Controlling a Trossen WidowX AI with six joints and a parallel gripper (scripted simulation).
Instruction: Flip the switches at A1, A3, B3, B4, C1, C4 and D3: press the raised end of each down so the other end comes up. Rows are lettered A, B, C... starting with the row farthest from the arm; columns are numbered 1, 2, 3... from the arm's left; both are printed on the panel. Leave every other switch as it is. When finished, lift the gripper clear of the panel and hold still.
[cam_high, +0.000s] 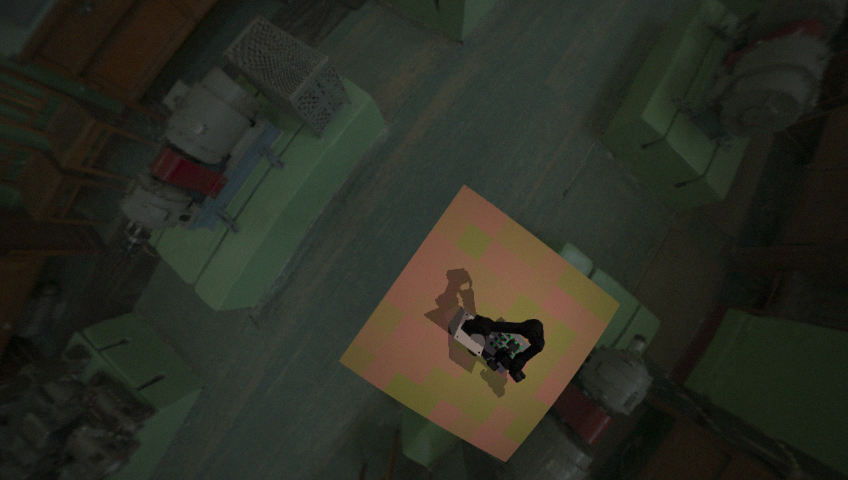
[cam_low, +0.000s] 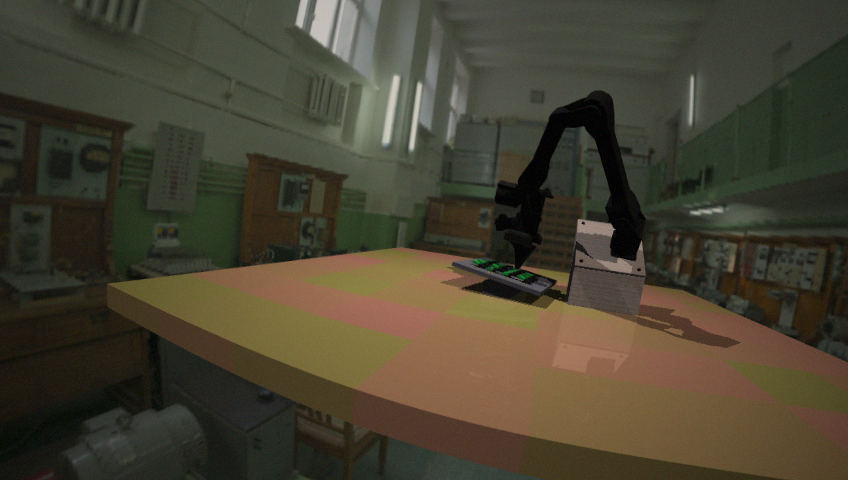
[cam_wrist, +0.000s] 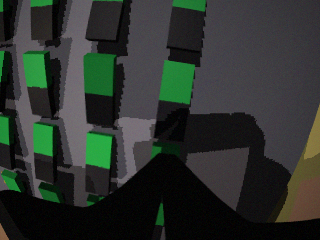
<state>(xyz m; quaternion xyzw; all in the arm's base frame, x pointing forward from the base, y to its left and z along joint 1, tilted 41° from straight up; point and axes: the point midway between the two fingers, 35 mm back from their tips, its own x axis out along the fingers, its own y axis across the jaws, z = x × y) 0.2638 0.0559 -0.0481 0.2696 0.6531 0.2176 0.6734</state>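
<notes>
- While the switch panel (cam_high: 524, 341) (cam_low: 505, 280) (cam_wrist: 245, 65) sat tilted inward from the table's (cam_high: 410, 333) (cam_low: 297, 350) (cam_wrist: 308, 200) edges, the gripper (cam_high: 512, 346) (cam_low: 520, 265) (cam_wrist: 166, 162) pointed down at it, fingers closed together, holding nothing.
- Its tip blocked part of a right-column switch (cam_wrist: 166, 149); contact couldn't be told.
- A pale box (cam_high: 470, 344) (cam_low: 605, 291) stood beside the panel, away from the corners.

Worktop (cam_high: 416, 309) (cam_low: 285, 333) (cam_wrist: 307, 200): square, thick slab, patchwork of salmon pink, orange and olive yellow, slightly glossy. Directly on it: pale box-shaped arm base (cam_high: 467, 343) (cam_low: 606, 291), beside the hand (cam_high: 499, 365) (cam_low: 520, 266) (cam_wrist: 166, 162). Tilted grey switch panel (cam_high: 526, 343) (cam_low: 538, 290) (cam_wrist: 250, 65) under the hand, shadow below; how it meets the worktop, can't tell. More arm shadows across the surface.
</notes>
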